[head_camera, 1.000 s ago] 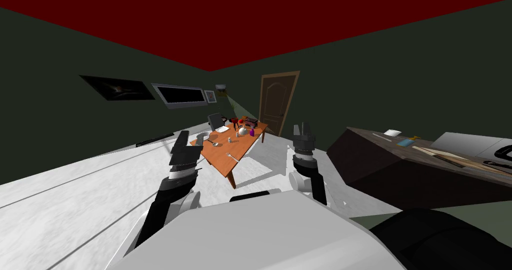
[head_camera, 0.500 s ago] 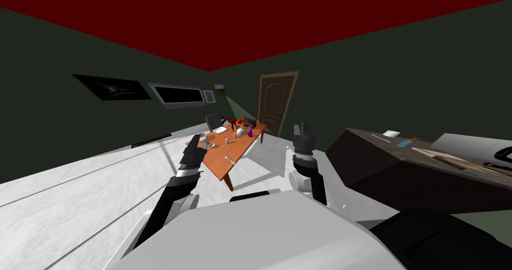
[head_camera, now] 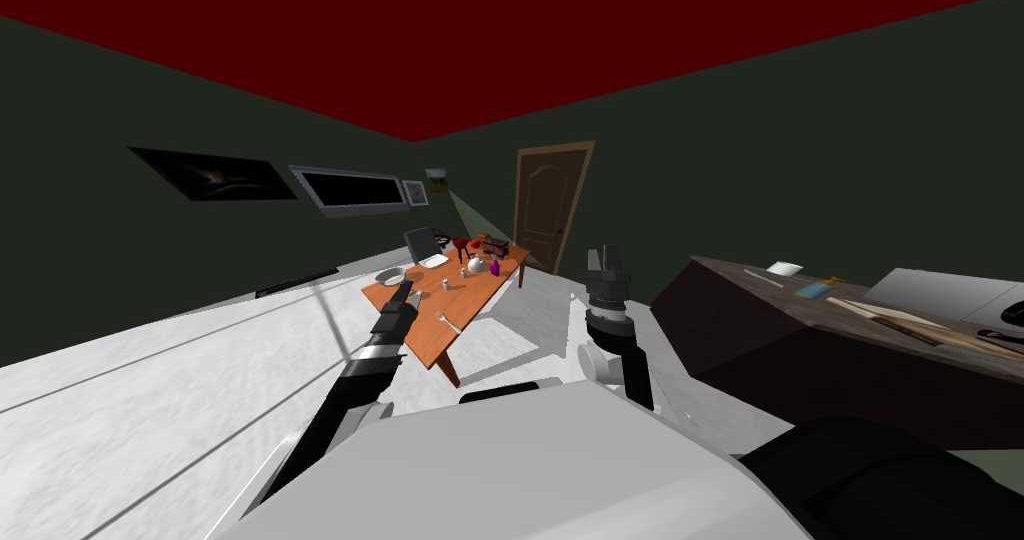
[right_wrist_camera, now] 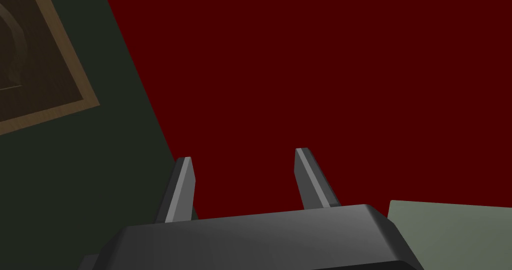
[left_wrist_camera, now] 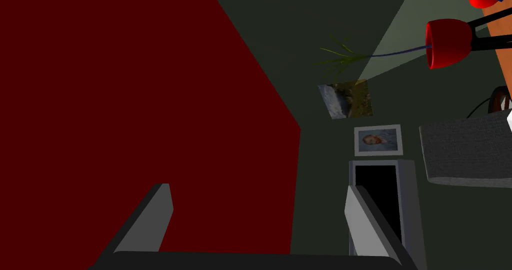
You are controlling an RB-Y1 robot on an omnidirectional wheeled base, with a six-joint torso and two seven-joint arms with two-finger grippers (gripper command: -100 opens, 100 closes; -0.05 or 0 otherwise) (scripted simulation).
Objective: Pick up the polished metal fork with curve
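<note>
Head view: you have the fork (head_camera: 447, 321) lying on the orange table (head_camera: 477, 300), near its front end. Your left gripper (head_camera: 408, 292) is raised in the air, still short of the table and the fork, jaws released and holding nothing. Your right gripper (head_camera: 603, 258) is raised well apart from the table, jaws likewise released.

No text, label, number or sign is legible to you in any view. The small framed picture (left_wrist_camera: 378, 140) and the desk (head_camera: 478, 294) carry none.

Dark walls (head_camera: 150, 84), red ceiling (head_camera: 500, 24), brown door (head_camera: 548, 199), seemingly white floor (head_camera: 150, 414).
</note>
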